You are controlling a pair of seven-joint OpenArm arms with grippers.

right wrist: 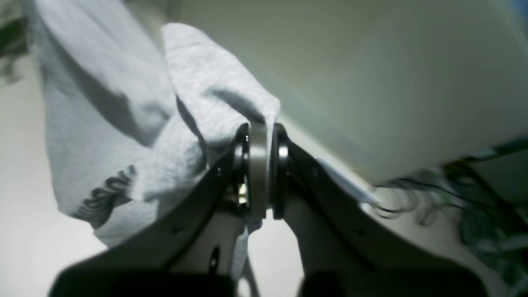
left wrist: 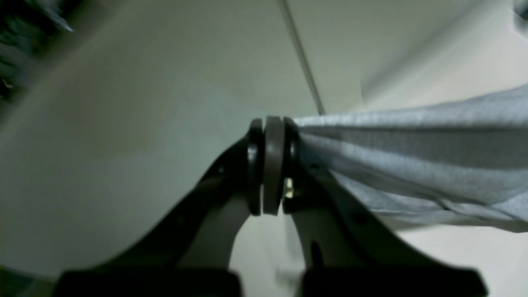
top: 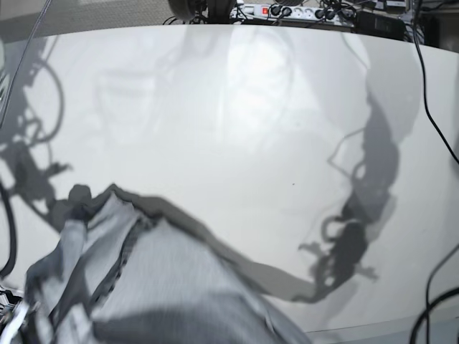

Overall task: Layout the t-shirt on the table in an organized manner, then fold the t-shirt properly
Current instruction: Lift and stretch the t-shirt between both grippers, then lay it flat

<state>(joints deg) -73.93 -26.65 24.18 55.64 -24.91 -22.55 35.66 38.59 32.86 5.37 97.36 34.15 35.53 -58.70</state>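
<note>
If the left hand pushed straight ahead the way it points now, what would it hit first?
Probably the bare table: past the left hand, shut on the shirt, only tabletop shows ahead. Depth is unclear.

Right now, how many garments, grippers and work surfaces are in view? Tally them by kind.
Garments: 1, the grey t-shirt, lifted and bunched.
Grippers: 2, the left gripper and the right gripper, each clamped on the shirt's fabric.
Work surfaces: 1, the white table.
Total: 4.
</note>
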